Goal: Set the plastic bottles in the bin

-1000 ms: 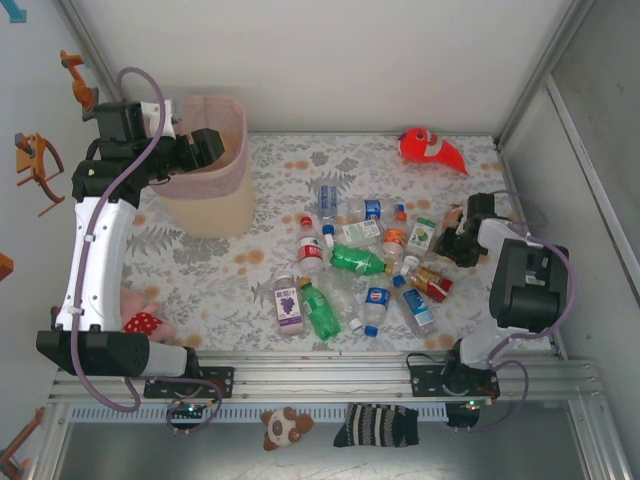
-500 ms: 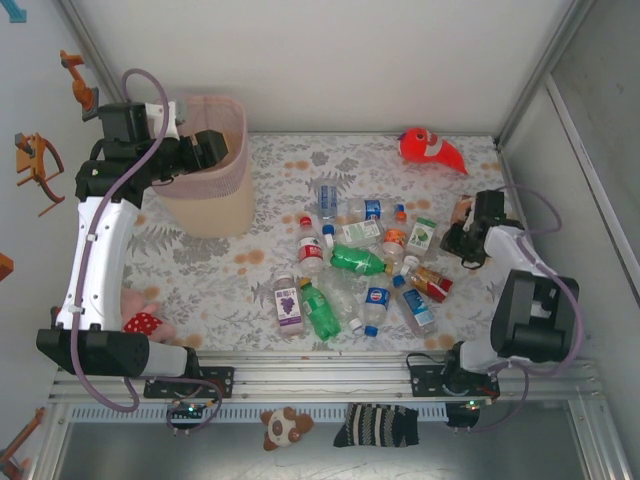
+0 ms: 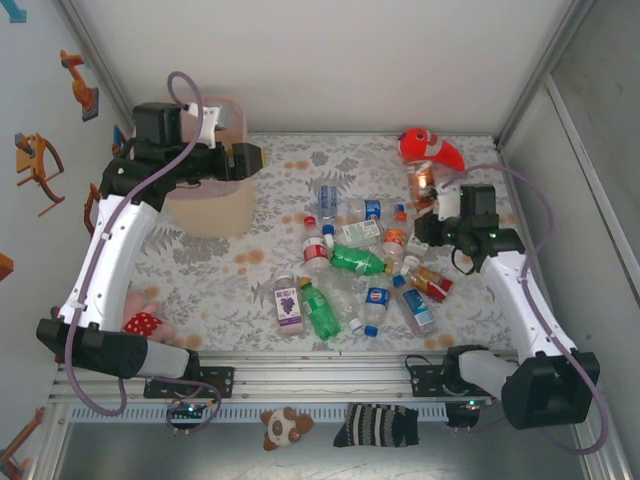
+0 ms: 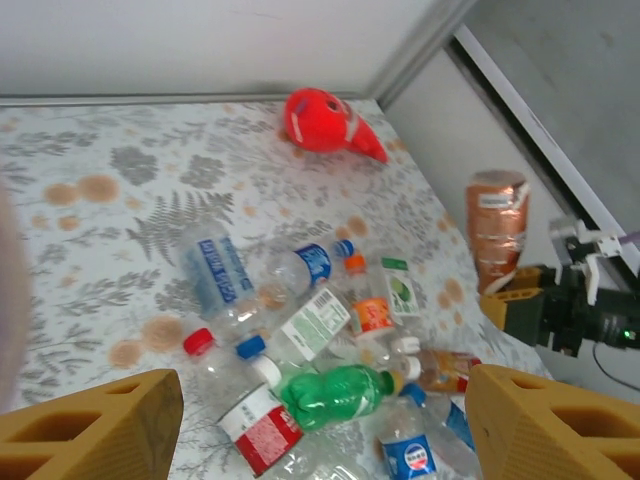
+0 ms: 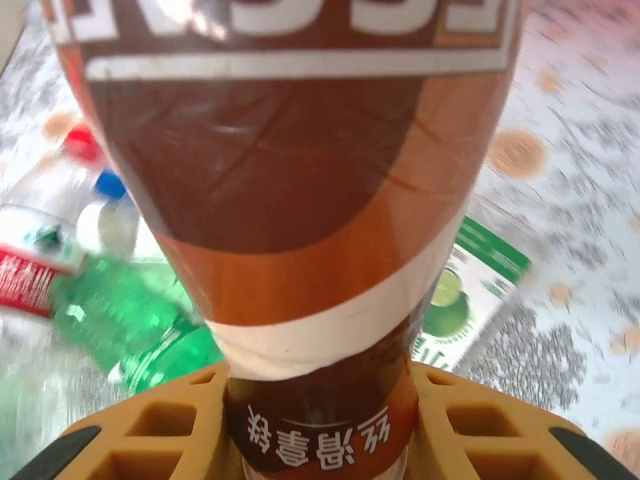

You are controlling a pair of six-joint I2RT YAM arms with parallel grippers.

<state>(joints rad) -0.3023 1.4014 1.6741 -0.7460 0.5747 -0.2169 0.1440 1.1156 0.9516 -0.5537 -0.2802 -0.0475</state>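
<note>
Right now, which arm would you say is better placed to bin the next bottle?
Right: the right gripper is shut on a brown-labelled bottle; the left gripper is open and empty by the bin.

Glossy plastic bottles (image 3: 355,260), matt printed tablecloth (image 3: 205,275)

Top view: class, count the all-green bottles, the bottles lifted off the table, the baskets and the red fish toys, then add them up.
green bottles: 2
lifted bottle: 1
basket: 1
fish toy: 1
Total: 5
</note>
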